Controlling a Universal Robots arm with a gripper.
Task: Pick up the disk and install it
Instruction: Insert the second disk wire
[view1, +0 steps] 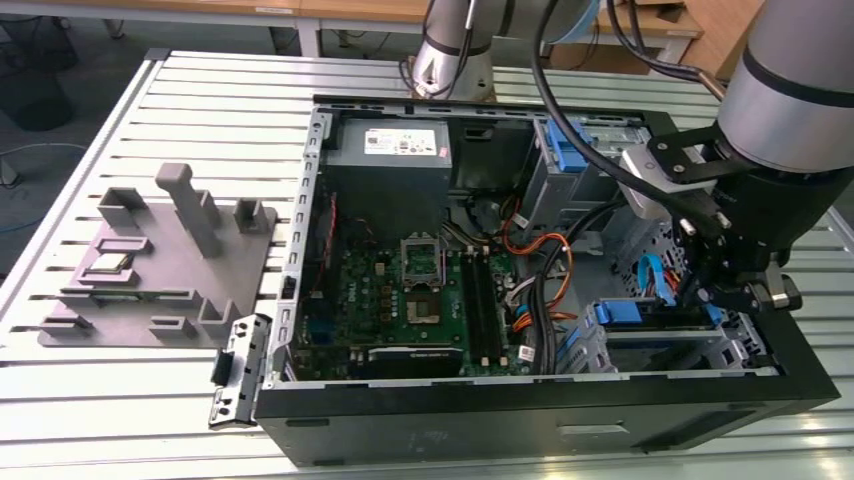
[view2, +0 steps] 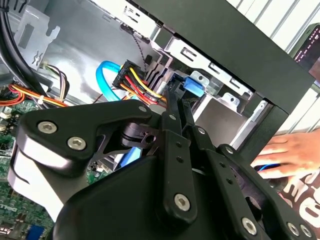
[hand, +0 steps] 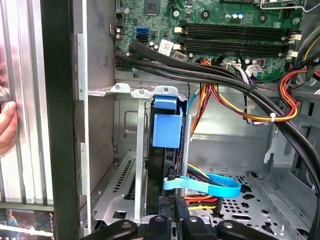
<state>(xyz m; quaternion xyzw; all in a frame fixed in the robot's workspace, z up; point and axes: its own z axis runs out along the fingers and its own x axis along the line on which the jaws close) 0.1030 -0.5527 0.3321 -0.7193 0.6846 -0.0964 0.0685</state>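
Black computer case (view1: 534, 420) holds green motherboard (view1: 400, 300), blue latch piece (hand: 166, 127), light-blue ribbon cable (hand: 210, 186); tool (view2: 175, 145) black.

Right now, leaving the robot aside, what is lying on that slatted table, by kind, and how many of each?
Open computer case: 1
Grey holder plate with upright posts: 1
Silver metal bracket lying beside the case: 1
Total: 3
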